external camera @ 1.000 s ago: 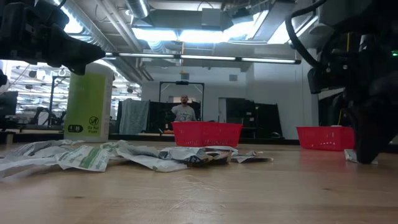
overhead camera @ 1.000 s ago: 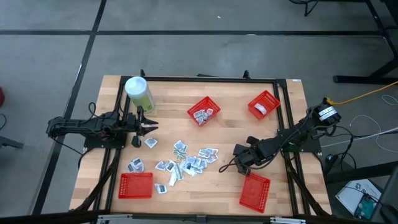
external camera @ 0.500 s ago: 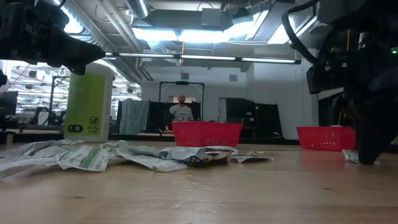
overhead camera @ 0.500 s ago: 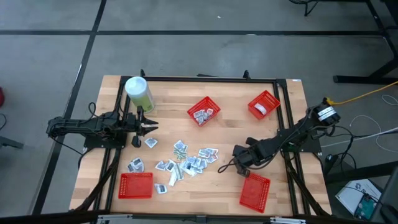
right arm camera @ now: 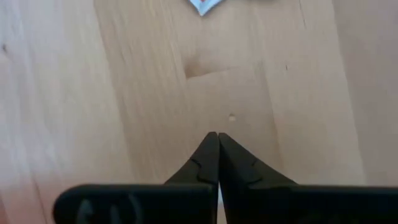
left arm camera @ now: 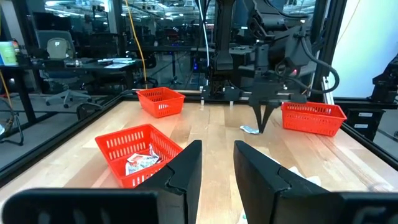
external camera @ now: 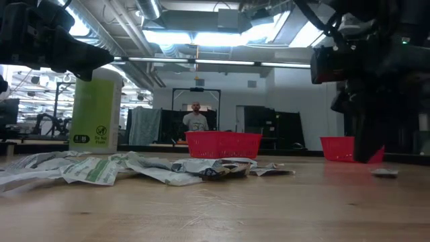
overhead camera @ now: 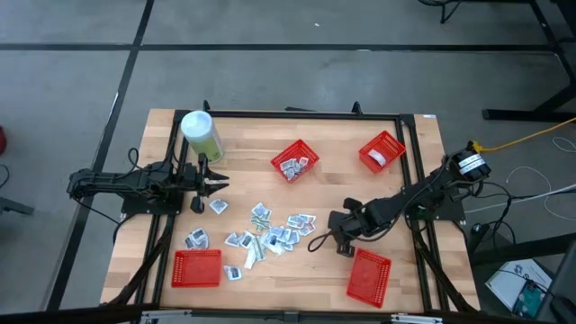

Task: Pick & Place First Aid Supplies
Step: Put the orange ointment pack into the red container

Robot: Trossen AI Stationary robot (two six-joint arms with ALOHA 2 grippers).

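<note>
Right gripper [overhead camera: 315, 244] closed and empty over bare wood, right of the scattered first aid supplies [overhead camera: 270, 229].

In the high view the supplies lie at lower centre of the frame, their scatter stretched left to right; its nearest packets sit just left of the right gripper's pinched tips, which point down at the table. A small stray packet [overhead camera: 345, 249] lies just right of the tips. The left gripper [overhead camera: 220, 183], at centre left, hovers partly open, holding nothing, above the scatter's left end.
</note>
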